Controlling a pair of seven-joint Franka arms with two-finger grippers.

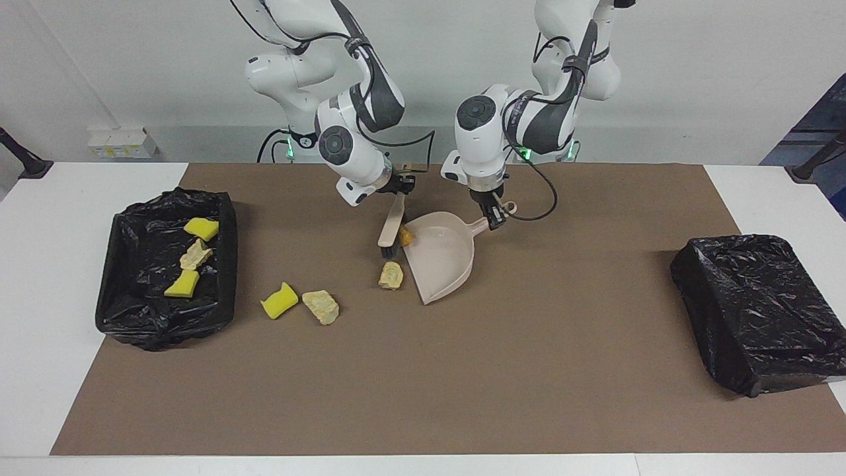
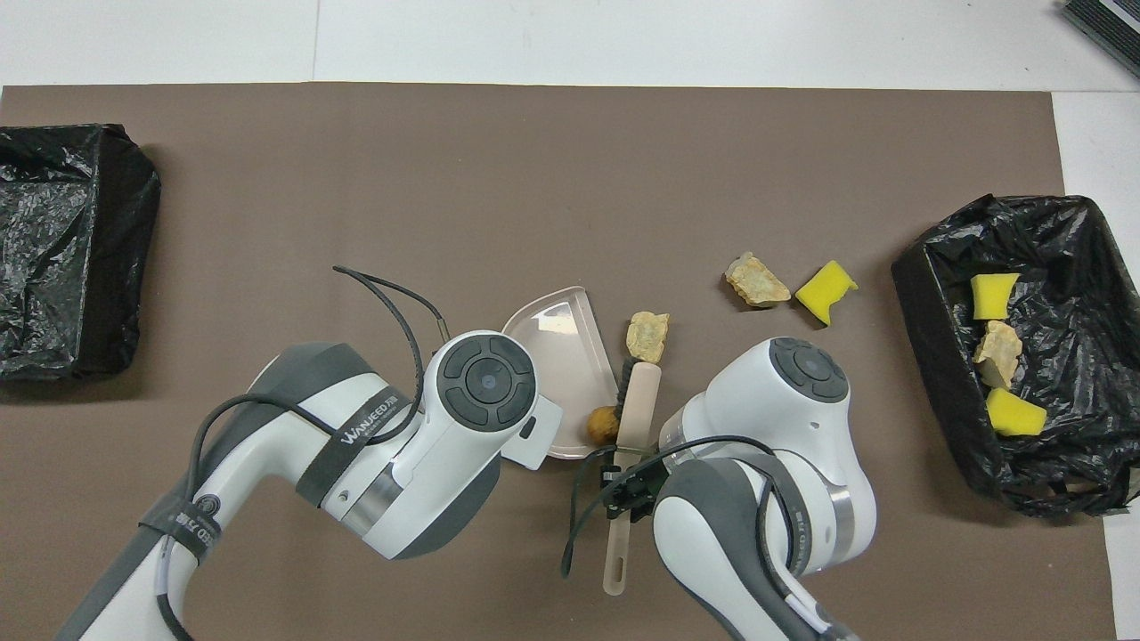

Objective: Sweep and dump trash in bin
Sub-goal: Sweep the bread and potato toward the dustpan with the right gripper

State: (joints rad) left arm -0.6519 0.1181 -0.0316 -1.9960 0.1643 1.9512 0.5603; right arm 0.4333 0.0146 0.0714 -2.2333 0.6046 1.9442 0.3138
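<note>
My right gripper point(image 1: 398, 190) is shut on the handle of the beige brush point(image 1: 391, 228) point(image 2: 637, 405). Its black bristles press a golden-brown lump of trash point(image 1: 406, 234) point(image 2: 604, 425) against the mouth of the beige dustpan point(image 1: 443, 261) point(image 2: 561, 356). My left gripper point(image 1: 496, 221) is shut on the dustpan's handle. A tan lump point(image 1: 391, 275) point(image 2: 647, 336) lies just outside the pan's mouth. A yellow sponge chunk point(image 1: 279, 301) and another tan lump point(image 1: 321, 306) lie on the mat between the brush and the bin point(image 1: 158, 327) point(image 2: 926, 267), a black-bagged tray holding three scraps.
A second black-bagged bin point(image 1: 757, 311) point(image 2: 62, 249) stands at the left arm's end of the brown mat point(image 1: 423, 383). A small white box point(image 1: 122, 142) sits on the white table by the wall, near the right arm's base.
</note>
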